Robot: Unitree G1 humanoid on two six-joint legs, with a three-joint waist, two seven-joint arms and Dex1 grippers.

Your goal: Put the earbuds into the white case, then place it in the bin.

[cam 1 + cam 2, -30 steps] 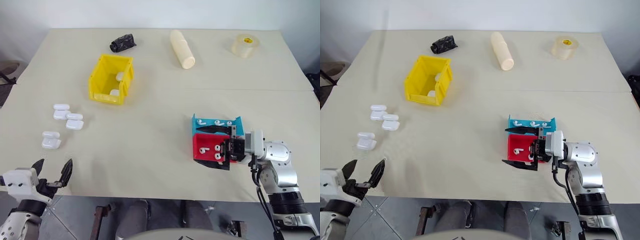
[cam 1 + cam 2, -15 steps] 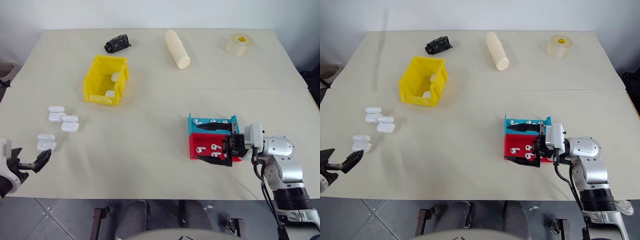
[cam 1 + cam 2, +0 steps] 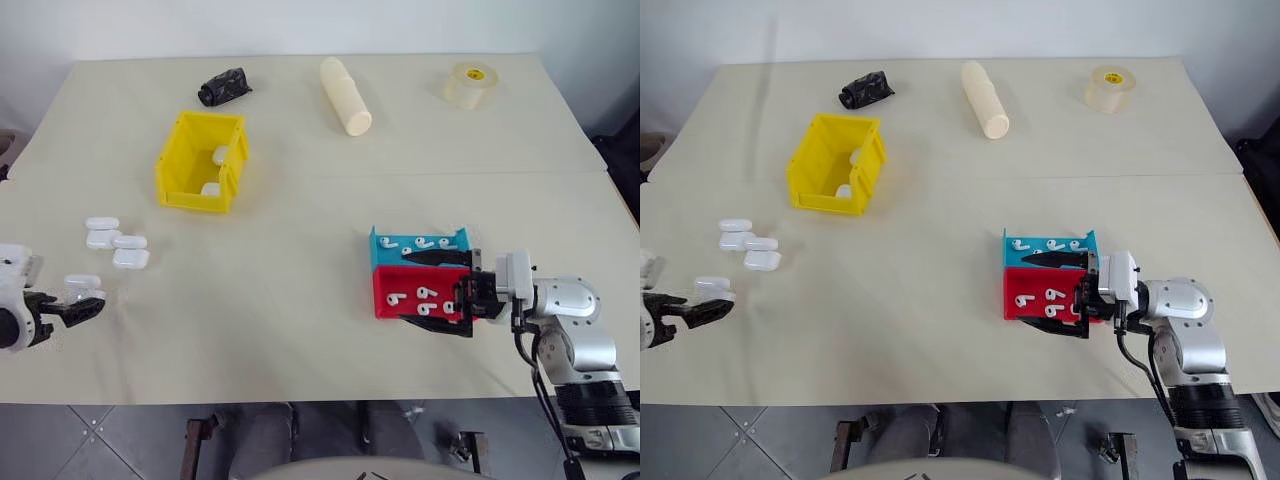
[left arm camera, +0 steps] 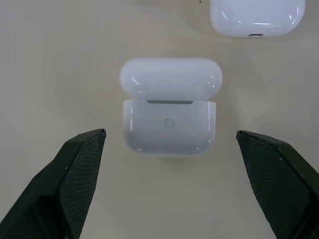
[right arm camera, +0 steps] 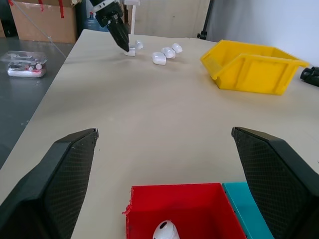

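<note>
A white case [image 4: 169,107] lies on the table with its lid open, between the fingers of my open left gripper [image 4: 170,133], which touch nothing. In the head view this case [image 3: 83,285] is at the far left, by my left gripper [image 3: 78,300]. Two more open cases [image 3: 116,241] lie just beyond it. Earbuds [image 3: 425,294] lie in a red tray [image 3: 388,281], and more earbuds [image 3: 426,242] in a blue tray [image 3: 382,243]. My right gripper [image 3: 432,291] stands open, straddling the red tray. The yellow bin [image 3: 172,165] is at the back left with two white cases [image 3: 218,155] inside.
A black object [image 3: 223,87], a cream cylinder [image 3: 345,95] and a tape roll [image 3: 468,83] lie along the table's far side. The right wrist view looks over the red tray [image 5: 174,209] across bare tabletop to the bin [image 5: 254,67].
My left gripper has moved from the table's front edge forward and left, tilting down over the open case. The right gripper has stayed at the red tray. The head camera has shifted.
</note>
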